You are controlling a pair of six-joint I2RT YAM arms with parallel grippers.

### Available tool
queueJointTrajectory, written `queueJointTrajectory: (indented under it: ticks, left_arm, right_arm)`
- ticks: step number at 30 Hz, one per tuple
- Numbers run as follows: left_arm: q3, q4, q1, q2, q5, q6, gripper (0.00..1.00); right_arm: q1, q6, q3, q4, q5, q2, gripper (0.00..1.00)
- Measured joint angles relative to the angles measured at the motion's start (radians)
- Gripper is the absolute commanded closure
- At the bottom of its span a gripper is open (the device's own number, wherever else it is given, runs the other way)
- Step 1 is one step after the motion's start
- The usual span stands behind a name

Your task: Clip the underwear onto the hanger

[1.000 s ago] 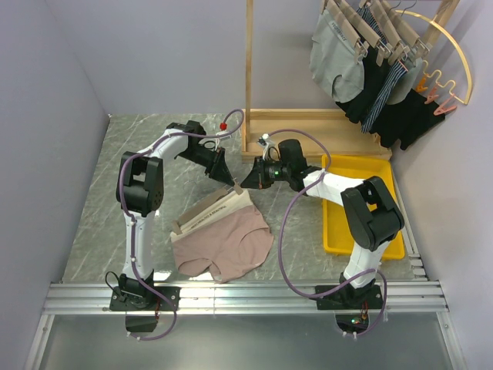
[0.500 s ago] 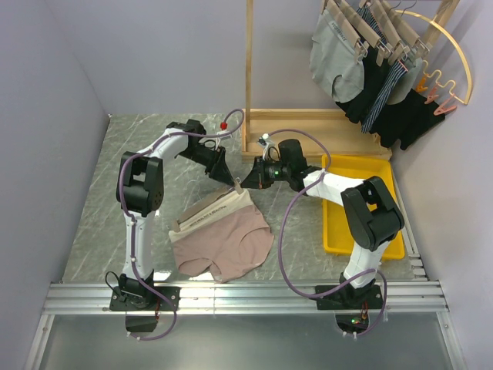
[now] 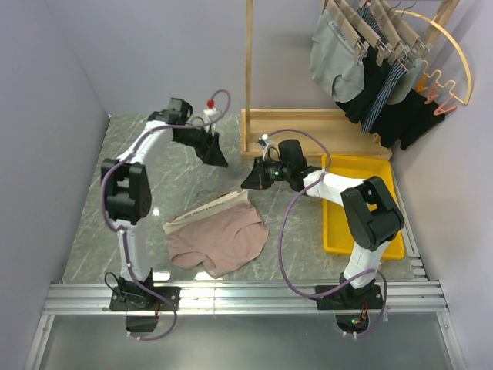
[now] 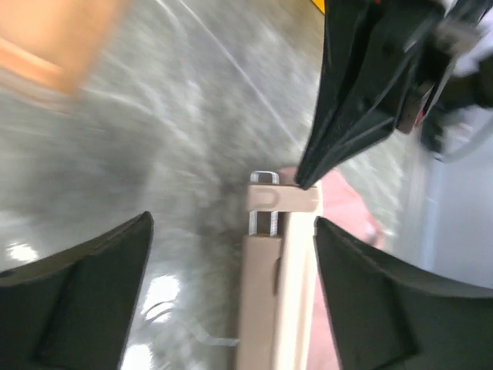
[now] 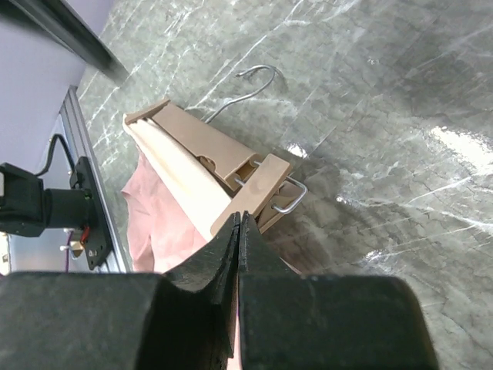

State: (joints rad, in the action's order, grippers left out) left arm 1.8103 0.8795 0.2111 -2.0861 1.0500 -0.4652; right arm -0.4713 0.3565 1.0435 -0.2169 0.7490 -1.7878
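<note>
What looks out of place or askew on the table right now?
The hanger sits askew: one end is raised at the shut right fingers, and the other appears to rest on the table. The pink underwear trails from it spread over the table rather than hanging flat.

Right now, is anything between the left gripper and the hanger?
Nothing visible. Only bare table lies between the open left gripper and the hanger, at its clip. The shut right gripper touches that clip from the other side.
</note>
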Motion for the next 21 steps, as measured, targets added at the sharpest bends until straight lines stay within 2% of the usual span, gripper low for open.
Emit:
queueJointTrajectory:
  ticks: [6, 10, 13, 16, 17, 19, 20, 21]
  left_arm:
    - [-0.088, -0.149, -0.072, 0.252, -0.132, 0.059, 0.01]
    - [-0.277, -0.304, -0.1, 0.487, -0.267, 0.117, 0.01]
    - [-0.455, -0.458, -0.113, 0.658, -0.404, 0.204, 0.01]
    - [-0.568, -0.517, -0.119, 0.766, -0.552, 0.266, 0.06]
    - [-0.573, -0.509, -0.122, 0.775, -0.568, 0.264, 0.08]
    - [-0.576, -0.488, -0.122, 0.771, -0.584, 0.242, 0.11]
    - [-0.586, -0.477, -0.122, 0.769, -0.584, 0.228, 0.11]
    - [-0.605, -0.464, -0.122, 0.769, -0.584, 0.213, 0.1]
  right_arm:
    - [0.0, -0.03, 0.0, 0.039, -0.002, 0.0, 1.0]
    - [-0.003, -0.065, 0.0, 0.087, -0.014, -0.001, 1.0]
    - [-0.008, -0.102, -0.001, 0.131, -0.04, -0.003, 0.94]
    - [-0.015, -0.145, -0.001, 0.176, -0.069, -0.013, 0.78]
    - [-0.019, -0.159, 0.0, 0.196, -0.079, -0.02, 0.63]
    - [-0.024, -0.186, 0.003, 0.246, -0.095, -0.036, 0.51]
    - [-0.025, -0.198, 0.007, 0.27, -0.1, -0.045, 0.4]
    - [-0.026, -0.206, 0.015, 0.3, -0.106, -0.053, 0.36]
